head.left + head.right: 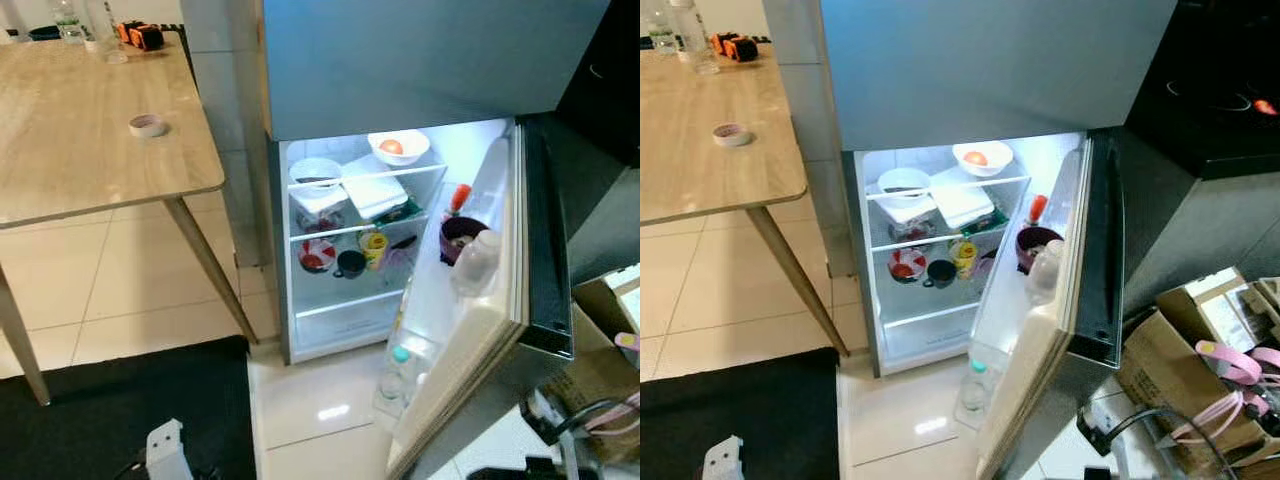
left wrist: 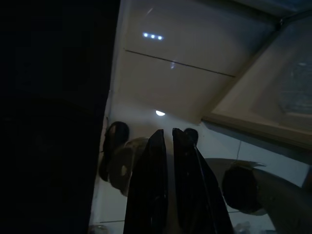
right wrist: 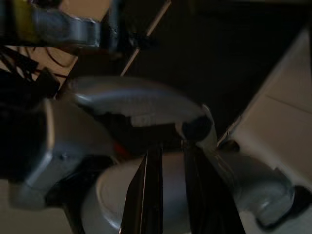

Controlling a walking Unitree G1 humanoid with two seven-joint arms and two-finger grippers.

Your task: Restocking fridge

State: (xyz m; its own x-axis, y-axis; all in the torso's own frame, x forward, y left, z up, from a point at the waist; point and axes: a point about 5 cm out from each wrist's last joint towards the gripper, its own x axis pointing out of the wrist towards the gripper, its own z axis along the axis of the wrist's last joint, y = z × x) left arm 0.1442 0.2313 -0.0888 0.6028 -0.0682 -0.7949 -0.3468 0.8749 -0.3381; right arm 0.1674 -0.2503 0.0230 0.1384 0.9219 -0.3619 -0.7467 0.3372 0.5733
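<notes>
With the open grey fridge [image 1: 400, 70] ahead of me, I judged neither arm nearer, left claw [image 2: 168, 134] and right claw [image 3: 170, 151] both hanging with fingers together, empty.

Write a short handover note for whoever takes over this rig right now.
Left gripper: fingers close together, holding nothing, arm hanging over the floor tiles.
Right gripper: same, moving, holding nothing.
Fridge: door swung open, light on. White bowl on the top shelf, containers below, bottles in the door racks.
Table to the left carries a tape roll and bottles.
Done: door opened. Left: fetch items and stock them.
</notes>
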